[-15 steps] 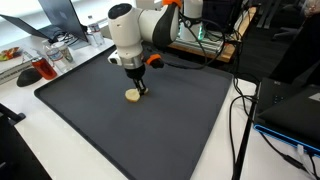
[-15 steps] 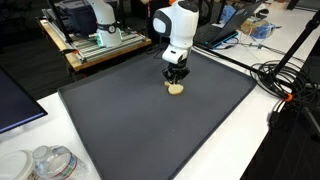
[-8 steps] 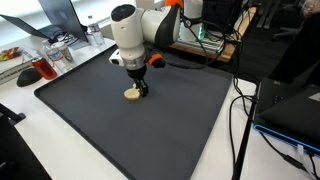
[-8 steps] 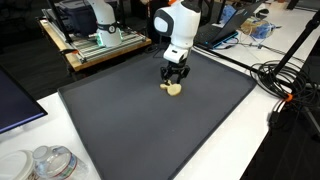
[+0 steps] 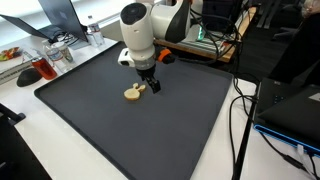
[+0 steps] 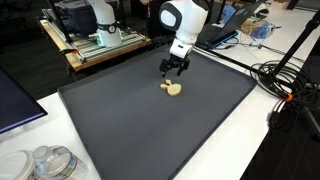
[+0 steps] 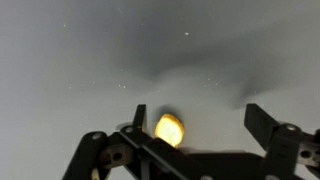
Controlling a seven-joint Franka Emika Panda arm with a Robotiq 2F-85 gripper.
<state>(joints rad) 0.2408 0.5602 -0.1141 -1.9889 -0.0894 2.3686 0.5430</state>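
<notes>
A small tan, roundish object (image 5: 133, 94) (image 6: 172, 88) lies on the dark grey mat (image 5: 150, 140) (image 6: 150, 130). My gripper (image 5: 150, 84) (image 6: 175, 68) hangs just above and slightly beyond it, open, touching nothing. In the wrist view the object (image 7: 169, 128) glows yellow near one finger, low in the frame, and the gripper (image 7: 200, 118) stands wide with the mat showing between its black fingers (image 7: 262, 118).
Black cables (image 5: 240, 110) (image 6: 275, 80) run along the mat's edge. A red can (image 5: 45, 68) and clutter stand on the white table. A wooden stand with another machine (image 6: 100, 40) and a clear plastic container (image 6: 45, 162) flank the mat.
The gripper has gone from shut on the tan object to wide open, let it go on the mat, then risen and shifted slightly away from it.
</notes>
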